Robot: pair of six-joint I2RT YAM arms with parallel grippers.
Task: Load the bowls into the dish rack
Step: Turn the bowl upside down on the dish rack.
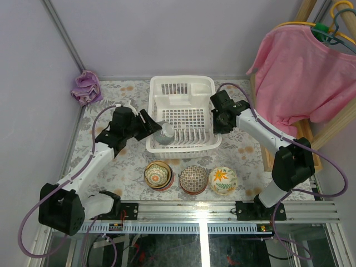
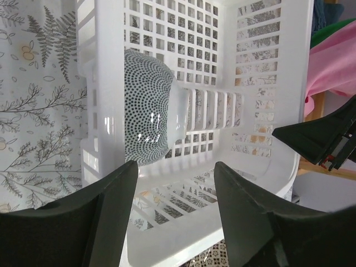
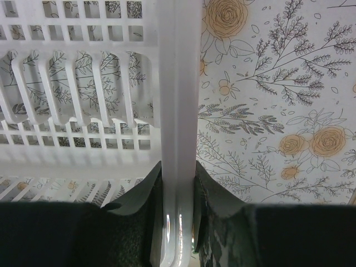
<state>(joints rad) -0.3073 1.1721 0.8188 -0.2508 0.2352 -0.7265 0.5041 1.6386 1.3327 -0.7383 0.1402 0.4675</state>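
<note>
Right gripper (image 3: pixel 178 173) pinches the dish rack (image 1: pixel 182 82) rim between its fingers, probably to steady it.
Left gripper (image 2: pixel 175 172) hangs with fingers apart, clear of the dotted bowl (image 2: pixel 147 111), which stands on edge against the rack's left wall, seemingly to drain. Other bowls (image 1: pixel 193 179) wait on the table (image 1: pixel 128 167) in front of the rack.

**Clearance at the dish rack (image 1: pixel 182 81)**

Just ahead of the parted left fingers (image 2: pixel 83 228), the rack's near wall and a speckled bowl (image 2: pixel 147 105) on edge bar the way. The rack floor beyond the bowl lies free. The right fingers (image 3: pixel 133 208) straddle the rim, and bare tabletop (image 3: pixel 267 111) lies outside them.
</note>
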